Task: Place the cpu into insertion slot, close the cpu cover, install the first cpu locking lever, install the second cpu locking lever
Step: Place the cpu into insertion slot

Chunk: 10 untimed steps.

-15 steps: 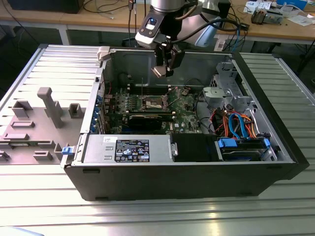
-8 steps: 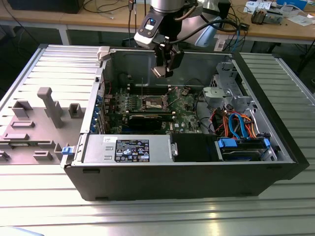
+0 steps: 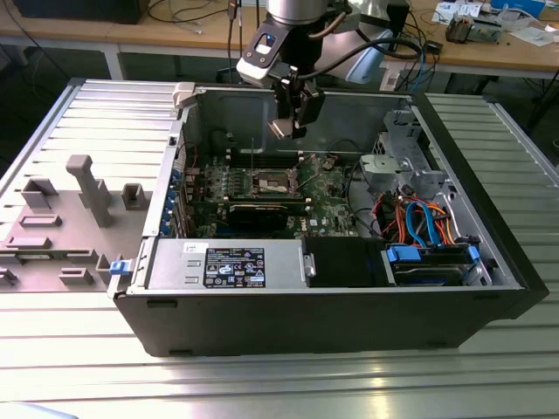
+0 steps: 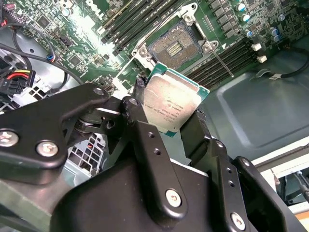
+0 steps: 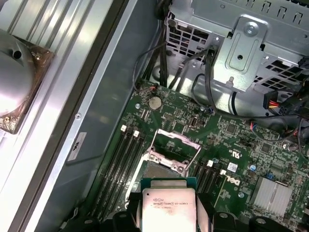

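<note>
Nearest lies the ribbed metal surface (image 3: 262, 384), carrying an open computer case (image 3: 332, 319). Off to the exterior view's left of the gripper (image 3: 288, 127), outside the case, stands a grey moulded fixture (image 3: 87, 188). Inside, below the gripper and closer to the camera, a grey power supply box (image 3: 236, 264) sits against the near wall. To the exterior view's right of the gripper are a metal drive cage (image 3: 393, 170) and orange and blue cables (image 3: 419, 223). The gripper hangs above the green board (image 3: 336, 196), clenched on the cpu (image 4: 171, 101) — a flat silvery square with a green edge, tilted between the black fingers (image 4: 140, 121). Below it the insertion slot (image 5: 161, 171) lies open, its cpu cover (image 5: 179, 137) swung up — memory slots (image 5: 123, 159) run alongside.
</note>
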### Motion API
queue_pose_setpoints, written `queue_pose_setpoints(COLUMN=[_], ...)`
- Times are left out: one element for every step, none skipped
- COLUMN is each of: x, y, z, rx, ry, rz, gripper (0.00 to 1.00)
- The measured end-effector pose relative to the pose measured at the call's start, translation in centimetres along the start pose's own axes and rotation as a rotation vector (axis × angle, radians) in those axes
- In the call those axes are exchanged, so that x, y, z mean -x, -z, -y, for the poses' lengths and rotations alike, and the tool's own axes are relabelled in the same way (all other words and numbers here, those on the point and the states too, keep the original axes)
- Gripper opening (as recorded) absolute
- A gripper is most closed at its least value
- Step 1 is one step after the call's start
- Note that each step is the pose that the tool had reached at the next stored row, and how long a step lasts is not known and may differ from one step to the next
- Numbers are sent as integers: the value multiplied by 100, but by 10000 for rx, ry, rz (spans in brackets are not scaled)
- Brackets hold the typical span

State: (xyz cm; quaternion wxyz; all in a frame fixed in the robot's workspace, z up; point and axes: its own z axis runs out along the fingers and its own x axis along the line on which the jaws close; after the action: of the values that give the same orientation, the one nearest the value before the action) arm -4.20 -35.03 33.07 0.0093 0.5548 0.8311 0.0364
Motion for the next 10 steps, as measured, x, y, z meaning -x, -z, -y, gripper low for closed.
queue_pose_setpoints(x=[0,0,0,0,0,0,0,0,0,0], y=[-1,-3,-4,-6,-8,-9,-11,-12,-14,-15], z=[0,0,0,0,0,1,1,1,1,1], rx=[-7,-12,-17,-24,-31,-38,-42,-47,-50,-53], ry=[-30,-55,-79,-110,-145,-179,-202,-231,-253,-271], rz=[0,-2,-2,-3,-4,-5,-5,-5,-5,-6], gripper=[54,54,54,54,54,54,54,54,54,54])
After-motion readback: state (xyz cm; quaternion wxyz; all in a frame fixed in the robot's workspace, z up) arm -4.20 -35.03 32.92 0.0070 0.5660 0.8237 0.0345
